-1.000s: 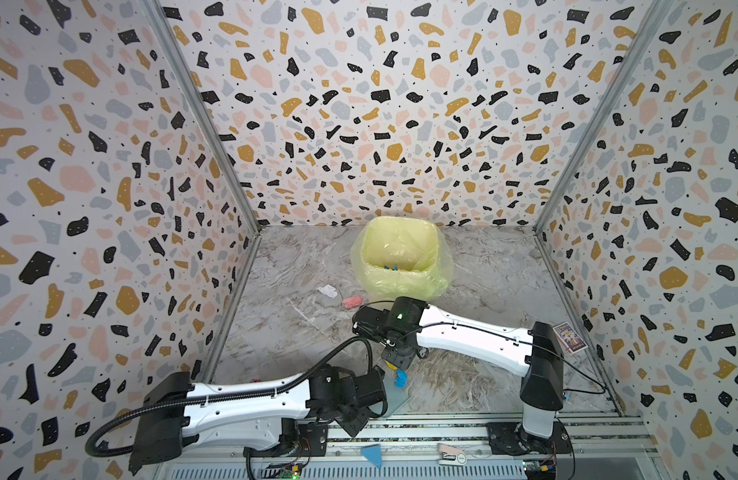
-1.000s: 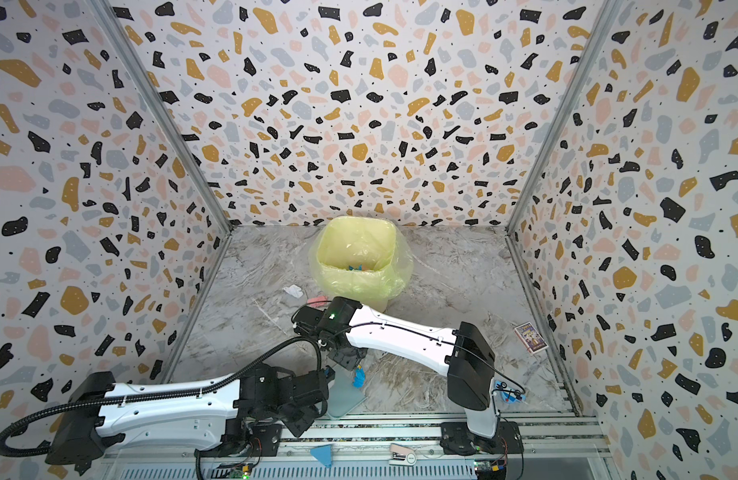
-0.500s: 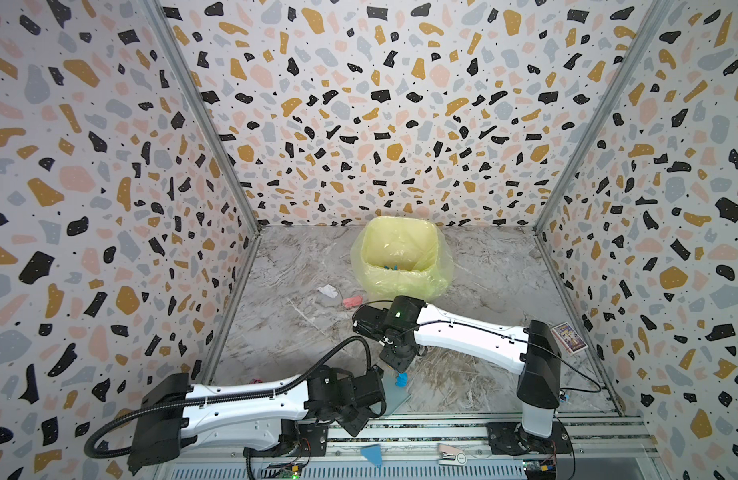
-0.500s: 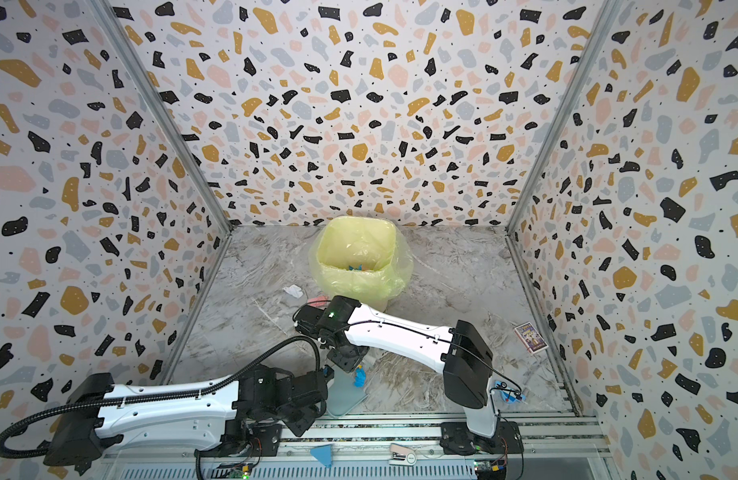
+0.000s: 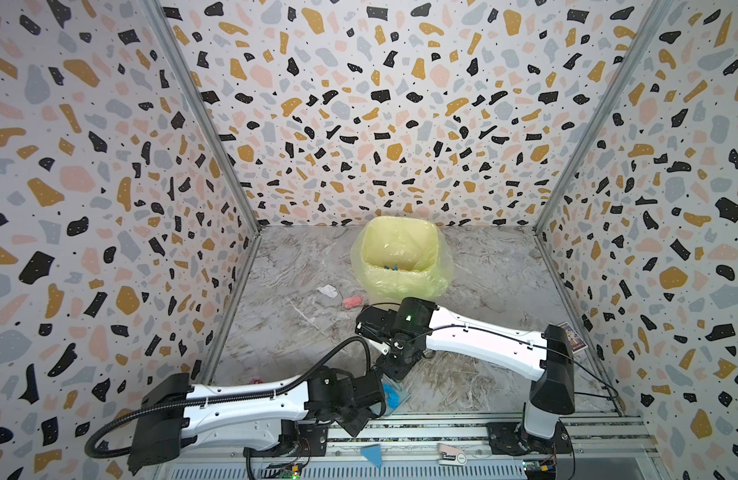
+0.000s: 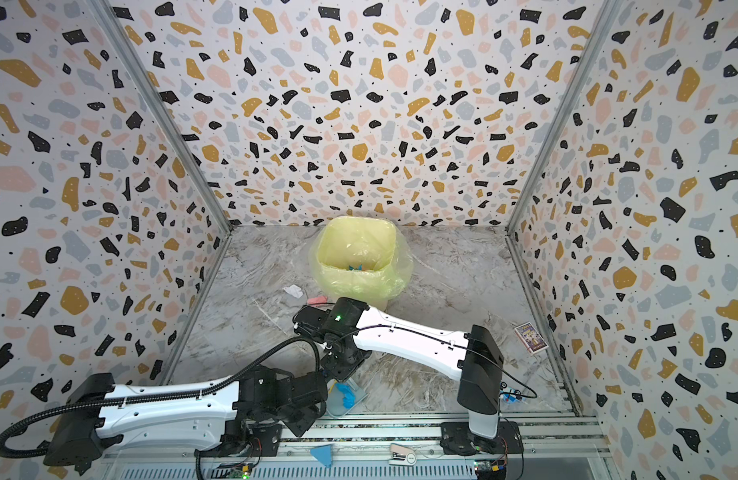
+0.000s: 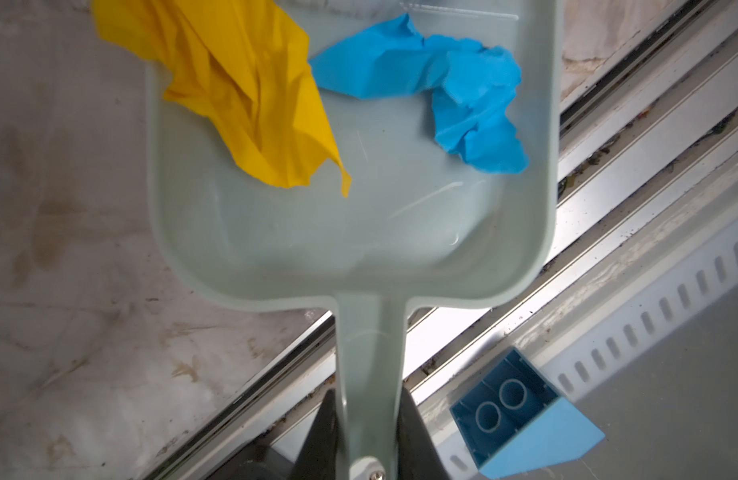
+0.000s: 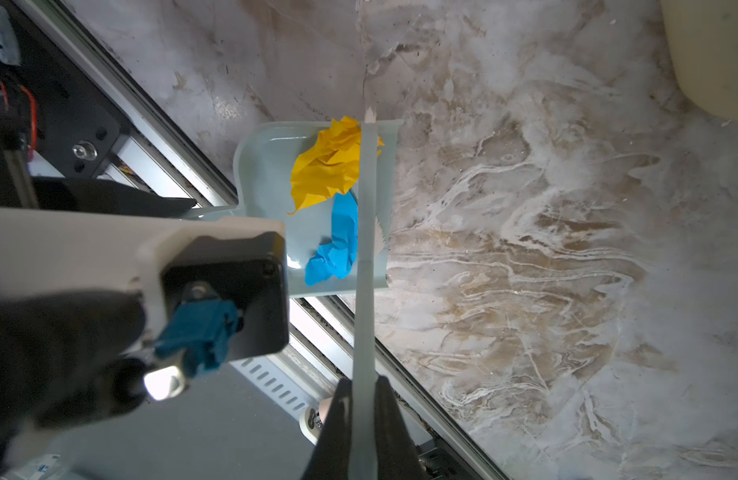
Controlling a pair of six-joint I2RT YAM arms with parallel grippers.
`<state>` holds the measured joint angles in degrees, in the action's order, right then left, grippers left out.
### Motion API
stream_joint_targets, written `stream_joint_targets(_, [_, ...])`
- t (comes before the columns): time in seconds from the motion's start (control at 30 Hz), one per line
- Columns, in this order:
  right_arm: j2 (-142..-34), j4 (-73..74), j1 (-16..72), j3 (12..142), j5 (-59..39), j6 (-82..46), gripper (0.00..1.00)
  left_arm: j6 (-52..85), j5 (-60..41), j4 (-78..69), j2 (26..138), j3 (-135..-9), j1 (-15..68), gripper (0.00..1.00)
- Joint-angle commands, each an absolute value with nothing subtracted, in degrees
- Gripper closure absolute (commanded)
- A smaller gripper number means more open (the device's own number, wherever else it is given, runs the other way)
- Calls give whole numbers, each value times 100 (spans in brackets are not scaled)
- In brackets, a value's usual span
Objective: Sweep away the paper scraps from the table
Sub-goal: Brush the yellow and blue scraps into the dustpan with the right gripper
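Dustpan of pale green plastic (image 7: 359, 232), lower centre in both top views, handle clamped in left tool (image 7: 367, 419), carrying crumpled yellow paper scrap (image 7: 251, 95) and bright blue paper scrap (image 7: 463, 95). Right tool (image 8: 363, 415) closed on slim pale brush (image 8: 365, 291). White scrap (image 5: 328, 291) and pink scrap (image 5: 352, 301) loose on marbled desk (image 5: 483, 299) beside yellow-bagged bin (image 5: 396, 282).

The table (image 5: 504, 291) is marbled grey, white and brown. The wall panels (image 5: 359, 104) are white terrazzo flecked with black, ochre, pink and grey. The bin liner (image 5: 400, 249) is translucent pale yellow. The dustpan (image 7: 359, 232) and brush (image 8: 365, 249) are pale grey-green. The yellow scrap (image 7: 255, 104) is bright and the blue scrap (image 7: 463, 95) vivid, beside a white scrap (image 5: 328, 291) and a pink scrap (image 5: 352, 301). The card box (image 6: 530, 336) carries purple print. The brick (image 7: 521, 411) is sky blue. The left arm (image 5: 242, 403) and right arm (image 5: 483, 338) are white with black joints.
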<state>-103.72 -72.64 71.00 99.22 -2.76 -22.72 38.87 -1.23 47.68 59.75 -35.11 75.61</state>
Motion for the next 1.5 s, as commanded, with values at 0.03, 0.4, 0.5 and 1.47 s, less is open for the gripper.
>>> stream_joint_targets(0.03, [-9925, -7477, 6968, 9904, 157, -2619, 100, 3938, -131, 4686, 5938, -3428, 7589, 91])
stream_joint_targets(0.4, [-10204, -7235, 6878, 9972, 717, -2393, 100, 3929, -185, 4623, 5947, -3366, 7585, 91])
stream_joint_targets(0.5, [-10390, -7181, 6997, 10089, 598, -2158, 100, 3937, -174, 4633, 5941, -3374, 7585, 91])
stream_joint_targets(1.47, [-9600, -7346, 7087, 9611, 330, -2519, 100, 4045, -63, 4537, 5838, -3316, 7586, 91])
